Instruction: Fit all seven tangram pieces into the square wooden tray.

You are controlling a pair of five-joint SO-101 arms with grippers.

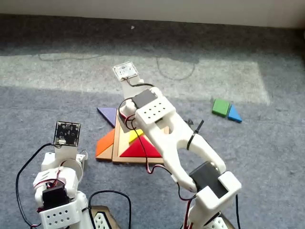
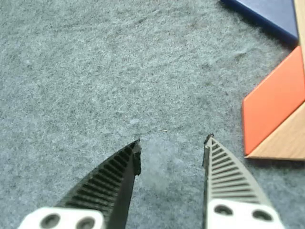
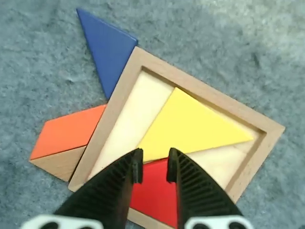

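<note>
The tray lies mid-surface, holding a yellow triangle and a red triangle with bare wood around them. The right arm stretches forward over it. The right pincer hangs above the seam between red and yellow, its fingers narrowly apart and holding nothing. The left arm sits folded back at the near corner. The left pincer is spread wide over bare grey surface, well short of the pieces.

A blue triangle and an orange piece touch the tray's outer rim, and a tan piece lies against the orange. The high view adds a green square touching a small blue triangle, well apart on open surface on the tray's other side.
</note>
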